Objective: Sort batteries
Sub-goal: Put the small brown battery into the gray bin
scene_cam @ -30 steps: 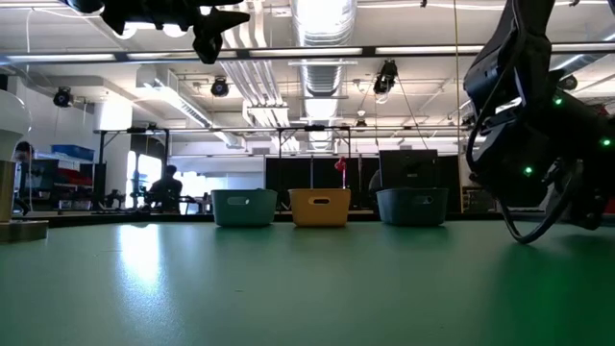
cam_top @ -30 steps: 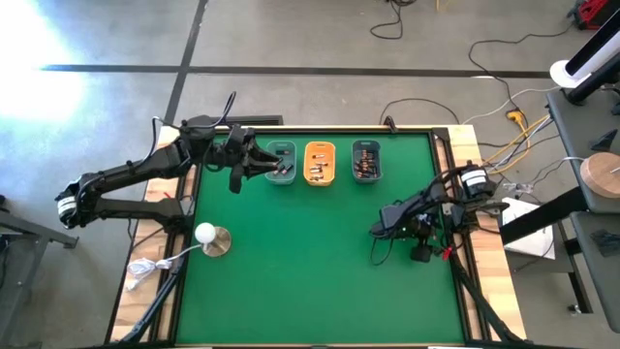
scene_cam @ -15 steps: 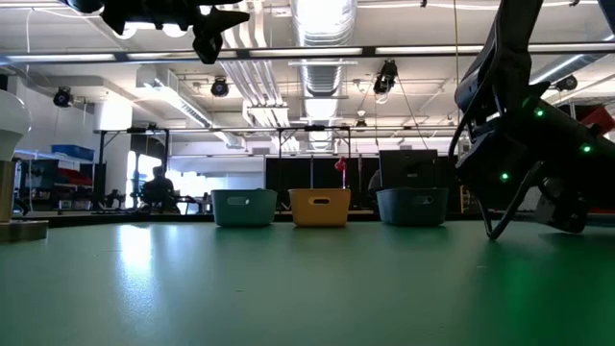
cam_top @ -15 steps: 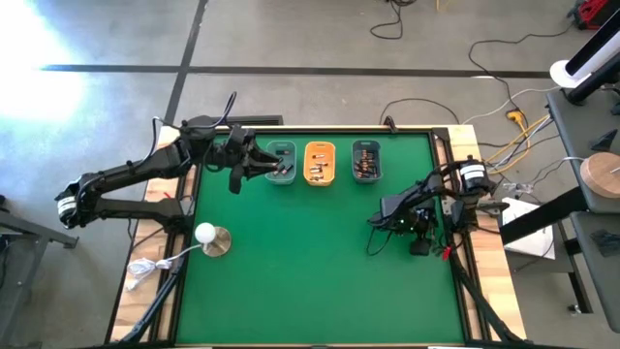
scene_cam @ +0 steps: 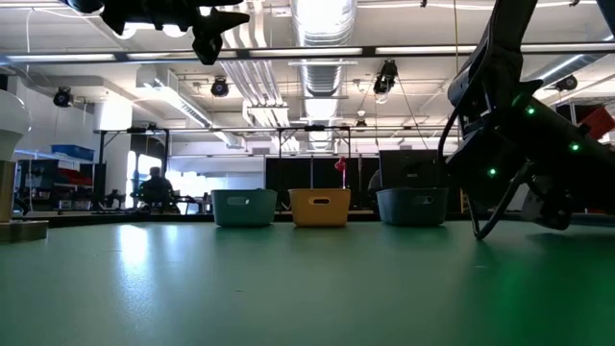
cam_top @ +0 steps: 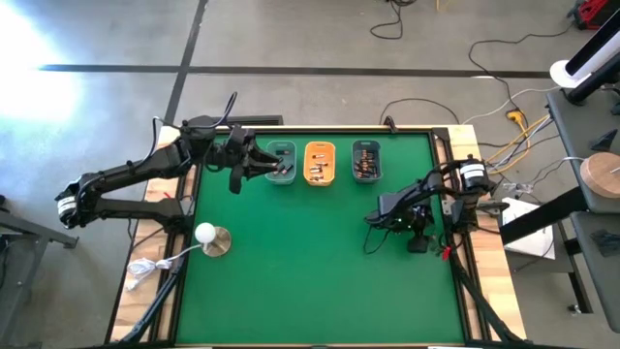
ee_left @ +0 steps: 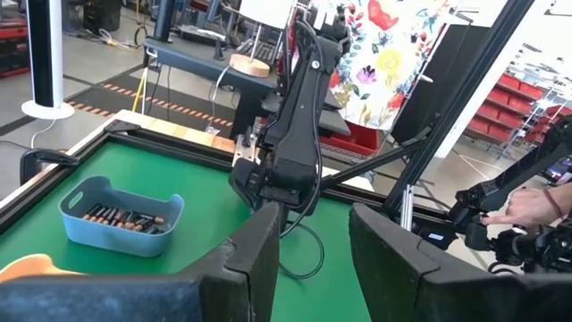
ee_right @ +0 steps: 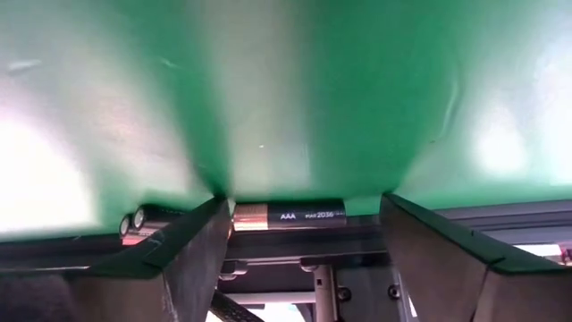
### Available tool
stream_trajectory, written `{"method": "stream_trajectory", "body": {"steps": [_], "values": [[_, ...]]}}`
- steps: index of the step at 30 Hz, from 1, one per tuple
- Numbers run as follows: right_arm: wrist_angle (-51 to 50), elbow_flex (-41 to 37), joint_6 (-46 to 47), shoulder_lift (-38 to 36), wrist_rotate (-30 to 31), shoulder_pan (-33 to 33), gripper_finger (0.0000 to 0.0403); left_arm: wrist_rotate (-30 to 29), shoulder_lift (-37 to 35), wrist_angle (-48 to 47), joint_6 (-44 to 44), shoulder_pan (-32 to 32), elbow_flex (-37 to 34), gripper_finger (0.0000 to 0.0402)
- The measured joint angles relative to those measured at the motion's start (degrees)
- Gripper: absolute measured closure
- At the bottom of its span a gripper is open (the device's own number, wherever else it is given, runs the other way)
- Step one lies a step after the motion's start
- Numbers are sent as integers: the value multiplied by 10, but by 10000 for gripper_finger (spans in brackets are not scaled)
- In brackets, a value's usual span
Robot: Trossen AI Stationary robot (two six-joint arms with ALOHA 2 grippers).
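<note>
A green table (cam_top: 310,281) carries three small trays in a row along its far edge: a teal tray (cam_top: 281,163), an orange tray (cam_top: 319,162) just beside it, and a blue tray (cam_top: 365,160) on the orange tray's other side, each holding batteries (cam_top: 319,172). The left wrist view shows the blue tray (ee_left: 121,216) with its dark cells (ee_left: 122,217) lying flat on the bottom.

The left gripper (cam_top: 274,166) hangs over the teal tray, its fingers (ee_left: 259,259) apart with nothing between them.

The right gripper (cam_top: 374,221) sits low over the cloth, on the near side of the blue tray and well apart from it. Its fingers (ee_right: 201,246) stand wide, framing a single AAA cell (ee_right: 288,216) that lies crosswise between their tips; whether the pads touch it cannot be told. Two more cell ends (ee_right: 136,219) show just beside one finger.

A white ball on a round base (cam_top: 208,236) stands near the table's left edge, on the near side of the teal tray.

Beyond the table, a person's hand (ee_left: 534,204) rests on equipment in the room behind, and another person (scene_cam: 153,186) sits far off in the low view.
</note>
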Motion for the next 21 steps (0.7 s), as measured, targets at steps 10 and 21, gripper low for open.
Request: {"method": "stream_trajectory", "body": {"steps": [10, 21], "values": [[0, -2, -12, 0, -2, 0, 133, 0, 0, 0, 1, 0, 0, 284], [0, -9, -31, 18, -22, 0, 115, -1, 0, 0, -1, 0, 0, 284]]}}
